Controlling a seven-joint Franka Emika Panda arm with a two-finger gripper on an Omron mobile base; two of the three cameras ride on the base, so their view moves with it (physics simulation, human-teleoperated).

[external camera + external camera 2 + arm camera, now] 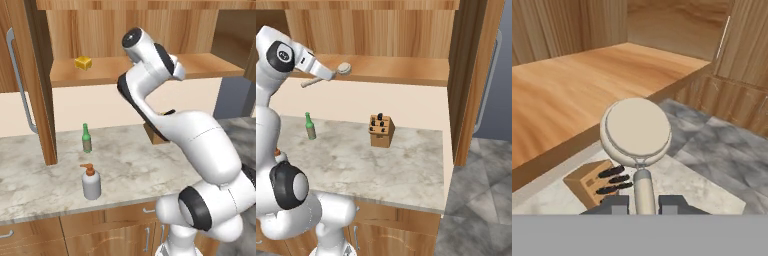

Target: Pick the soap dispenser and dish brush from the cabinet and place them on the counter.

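The dish brush (636, 126), with a round pale head and a pale handle, sticks out from my gripper (643, 205), which is shut on the handle. In the right base view the dish brush (344, 68) hangs at the front edge of the cabinet shelf (401, 70), above the counter (356, 160), with my gripper (325, 76) behind its head. The soap dispenser (91, 184), pale with an orange-brown pump, stands upright near the front of the counter (135, 165), apart from the gripper.
A slim green bottle (87, 138) stands on the counter behind the dispenser. A yellow sponge (83, 62) lies on the cabinet shelf (100, 72). A wooden knife block (381, 131) stands mid-counter. Open cabinet doors (30, 75) (471, 75) flank the shelf.
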